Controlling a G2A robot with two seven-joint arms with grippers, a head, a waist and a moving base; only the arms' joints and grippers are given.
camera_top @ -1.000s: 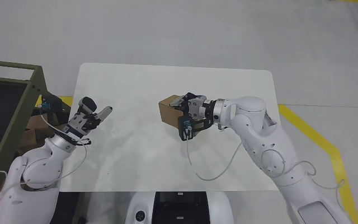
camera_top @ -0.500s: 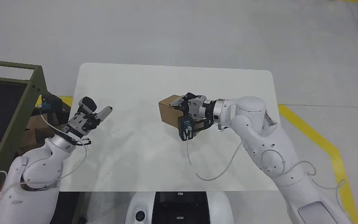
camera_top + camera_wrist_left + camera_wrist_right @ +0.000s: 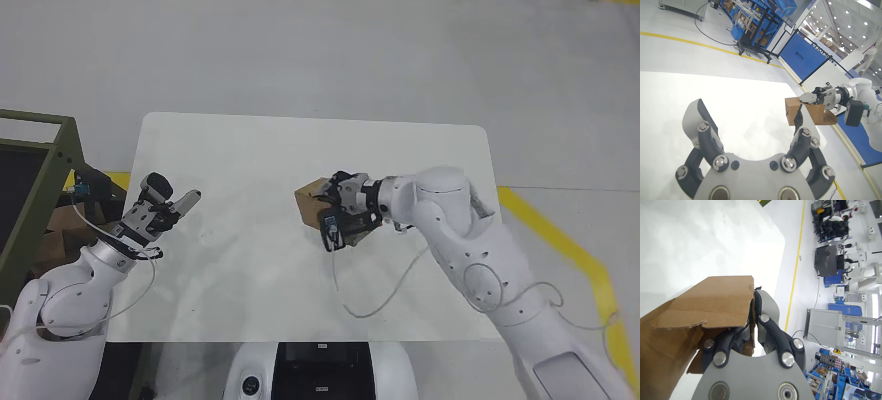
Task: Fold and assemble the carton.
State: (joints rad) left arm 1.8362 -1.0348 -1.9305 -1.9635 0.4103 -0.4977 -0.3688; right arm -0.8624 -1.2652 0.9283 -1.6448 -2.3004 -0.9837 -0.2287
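white table on pale grey floor, yellow line, green frame beside.

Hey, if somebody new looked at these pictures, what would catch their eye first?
The brown cardboard carton, partly folded with a loose flap, is held up above the middle of the white table. The right gripper has its jaws shut on one of the carton's walls. The left gripper is poised well apart near the table's left edge, jaws wide open and empty.

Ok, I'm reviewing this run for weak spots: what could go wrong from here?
1. The right jaws pinch just one thin wall of the brown cardboard carton, so it may pivot or slip.
2. Its flap edge looks ragged and could tear.
3. The left jaws sit open, apart from it, giving no support.
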